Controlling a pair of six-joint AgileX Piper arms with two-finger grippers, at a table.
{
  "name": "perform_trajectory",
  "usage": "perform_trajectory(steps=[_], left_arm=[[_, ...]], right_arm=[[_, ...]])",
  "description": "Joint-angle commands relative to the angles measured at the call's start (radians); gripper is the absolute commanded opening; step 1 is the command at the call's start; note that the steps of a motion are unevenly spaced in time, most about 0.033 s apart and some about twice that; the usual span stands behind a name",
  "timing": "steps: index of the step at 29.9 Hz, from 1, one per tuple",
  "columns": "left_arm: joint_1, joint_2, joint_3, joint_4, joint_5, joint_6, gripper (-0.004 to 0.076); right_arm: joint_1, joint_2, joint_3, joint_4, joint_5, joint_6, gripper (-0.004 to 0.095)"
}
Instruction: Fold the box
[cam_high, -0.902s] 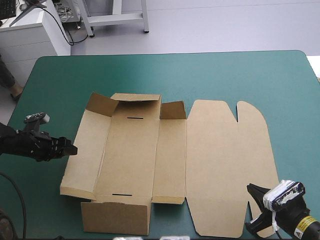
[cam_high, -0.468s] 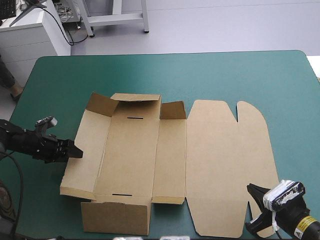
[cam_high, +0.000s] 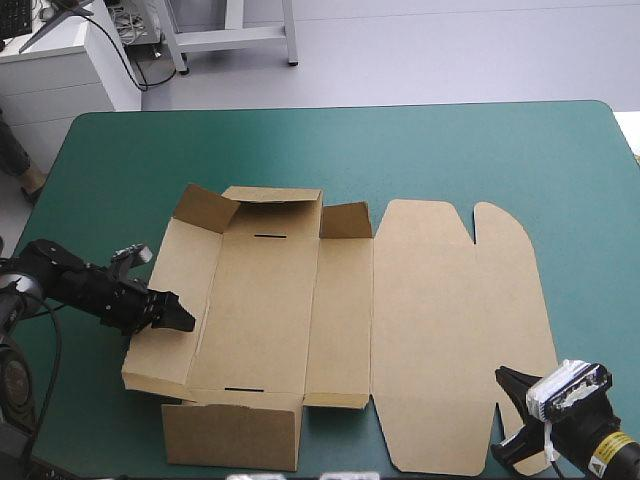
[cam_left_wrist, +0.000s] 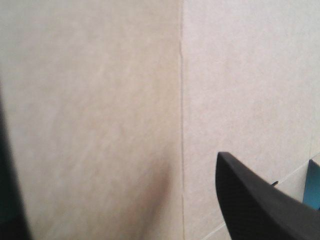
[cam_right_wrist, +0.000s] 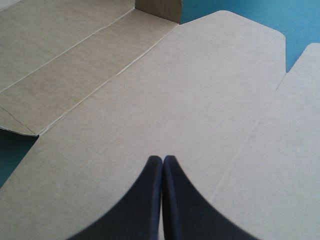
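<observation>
The brown box (cam_high: 262, 310) lies open on the teal-green cover, its lid panel (cam_high: 450, 320) flat to the right. The far end wall (cam_high: 270, 212) and near end wall (cam_high: 232, 435) stand raised. My left gripper (cam_high: 180, 318) reaches over the box's left side panel (cam_high: 172, 285), which tilts up slightly. In the left wrist view the gripper (cam_left_wrist: 115, 170) is open, board (cam_left_wrist: 100, 100) filling the space between its fingers. My right gripper (cam_high: 505, 385) is shut, hovering over the lid's near right corner; its wrist view shows the closed tips (cam_right_wrist: 162, 162) above the lid panel (cam_right_wrist: 210, 90).
The teal-green cover (cam_high: 330, 150) lies bare beyond the box and to its right. A white cabinet (cam_high: 60, 70) stands past the table's far left corner.
My left gripper has moved right, from off the box's left edge to over its left side panel. The right gripper has stayed put.
</observation>
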Motion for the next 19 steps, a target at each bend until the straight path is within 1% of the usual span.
perform_trajectory(steps=[1, 6, 9, 12, 15, 17, 18, 19], left_arm=[[-0.060, -0.032, -0.009, -0.049, 0.108, 0.001, 0.0438], [-0.082, -0.032, -0.009, -0.067, 0.094, 0.007, 0.0377], [-0.082, -0.032, -0.009, -0.106, 0.079, 0.007, 0.0307], [-0.082, -0.032, -0.009, -0.117, 0.049, 0.007, 0.0228], [-0.082, -0.032, -0.009, -0.126, 0.046, 0.007, 0.0120], [-0.082, -0.032, -0.009, -0.126, 0.046, 0.005, 0.0011], [-0.082, -0.032, -0.009, -0.124, 0.046, 0.008, -0.0006], [-0.082, -0.032, -0.009, -0.124, 0.044, 0.008, -0.0006]], right_arm=[[-0.006, 0.011, -0.025, -0.013, -0.075, -0.006, -0.0019], [-0.006, 0.011, -0.025, -0.013, -0.075, 0.000, -0.0019], [-0.006, 0.011, -0.025, -0.013, -0.075, 0.000, -0.0019], [-0.006, 0.011, -0.025, -0.013, -0.075, 0.000, -0.0019], [-0.006, 0.011, -0.025, -0.013, -0.075, 0.000, -0.0019], [-0.006, 0.011, -0.025, -0.013, -0.075, -0.006, -0.0019], [-0.006, 0.011, -0.025, -0.013, -0.075, 0.000, -0.0019], [-0.006, 0.011, -0.025, -0.013, -0.075, 0.000, -0.0019]])
